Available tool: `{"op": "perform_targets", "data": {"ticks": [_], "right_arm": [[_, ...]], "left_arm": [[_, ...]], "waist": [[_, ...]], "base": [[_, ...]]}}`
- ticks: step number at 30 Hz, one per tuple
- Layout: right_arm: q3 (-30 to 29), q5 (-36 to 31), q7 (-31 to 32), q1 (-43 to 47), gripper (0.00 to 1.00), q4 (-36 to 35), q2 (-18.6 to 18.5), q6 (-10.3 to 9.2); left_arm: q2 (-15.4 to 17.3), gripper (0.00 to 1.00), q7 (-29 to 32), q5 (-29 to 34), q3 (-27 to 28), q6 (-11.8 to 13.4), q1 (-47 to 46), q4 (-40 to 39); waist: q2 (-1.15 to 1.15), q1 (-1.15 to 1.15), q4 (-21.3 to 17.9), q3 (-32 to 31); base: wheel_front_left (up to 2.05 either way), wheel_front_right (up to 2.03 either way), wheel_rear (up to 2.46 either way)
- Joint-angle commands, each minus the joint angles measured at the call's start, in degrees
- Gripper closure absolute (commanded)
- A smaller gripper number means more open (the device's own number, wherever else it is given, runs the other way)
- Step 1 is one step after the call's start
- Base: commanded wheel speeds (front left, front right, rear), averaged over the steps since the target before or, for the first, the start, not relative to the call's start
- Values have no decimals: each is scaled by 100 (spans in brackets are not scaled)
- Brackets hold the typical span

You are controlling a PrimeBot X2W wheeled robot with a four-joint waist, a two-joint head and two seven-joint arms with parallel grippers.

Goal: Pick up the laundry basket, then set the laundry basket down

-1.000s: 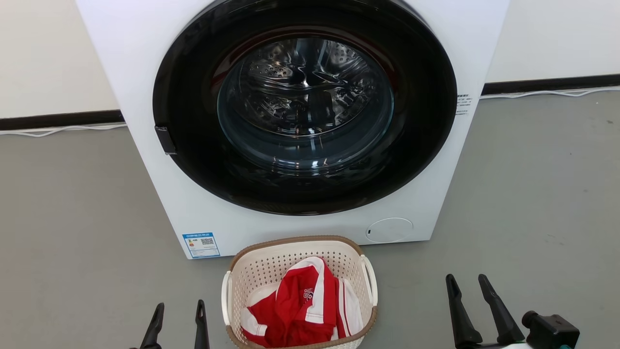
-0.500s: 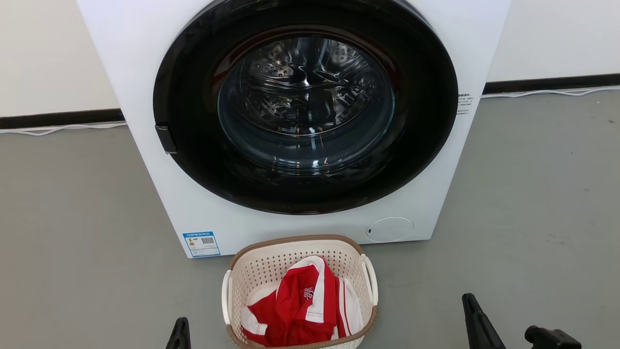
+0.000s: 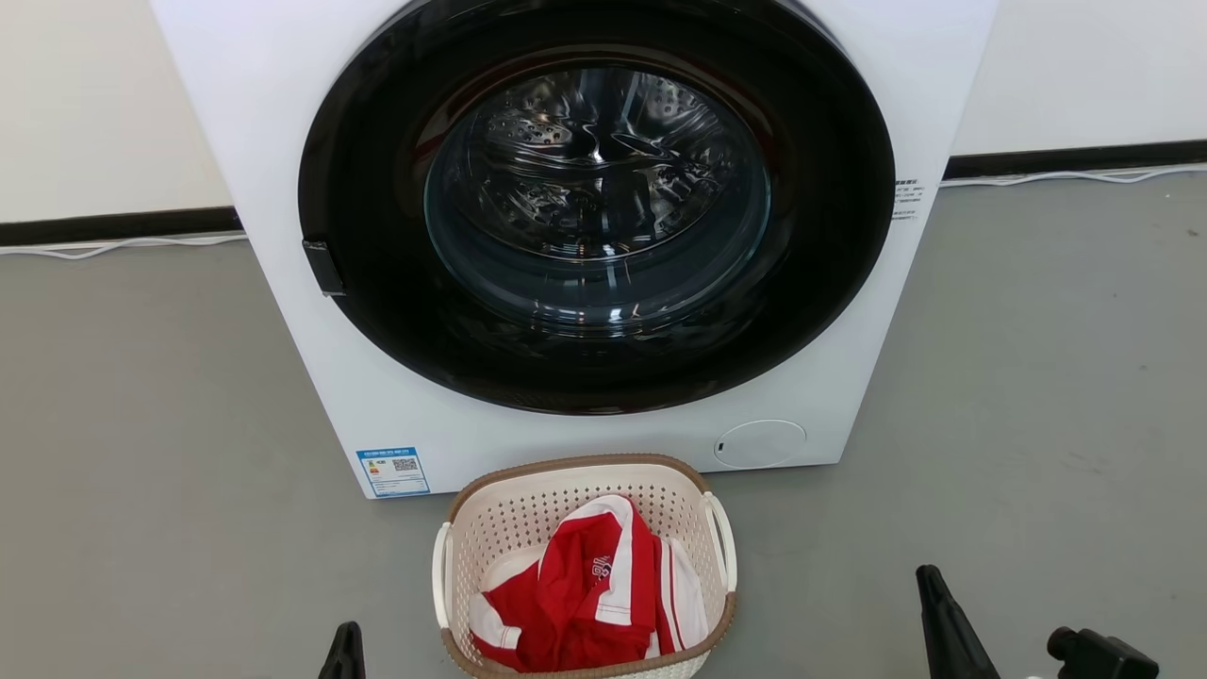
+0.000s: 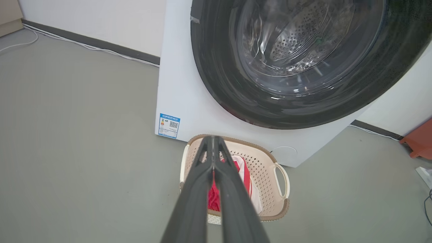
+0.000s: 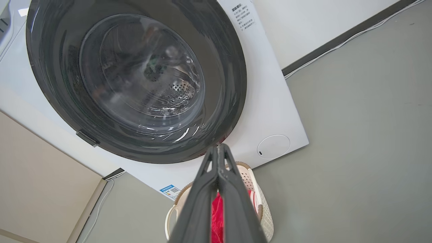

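Laundry basket sitting on the floor; both end effectors pinched closed, empty.
The laundry basket (image 3: 528, 517) is resting on the grey floor (image 3: 141, 424) just in front of the washing machine (image 3: 273, 141), carrying a red-and-white garment (image 3: 589, 589). The left end effector (image 3: 345, 637) is hovering near its left side, fingers pressed together on nothing; the right end effector (image 3: 929, 577) is hanging well apart on the right, likewise closed and holding nothing.

Grey floor (image 3: 141, 424) carries washing machine (image 3: 264, 113), laundry basket (image 3: 528, 523) just before it.
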Motion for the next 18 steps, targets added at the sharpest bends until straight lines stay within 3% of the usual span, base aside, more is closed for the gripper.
{"op": "perform_targets", "data": {"ticks": [1,18], "right_arm": [[-4,174,43,-265,100,-145,-53,11],[-108,1199,298,-419,100,-163,-81,13]], "left_arm": [[38,100,19,-180,79,-55,-317,-110],[61,100,275,-1362,203,-254,-570,-4]], "waist": [[-1,-1,1,2],[-1,-1,16,33]], "base": [[0,0,0],[0,0,0]]}}
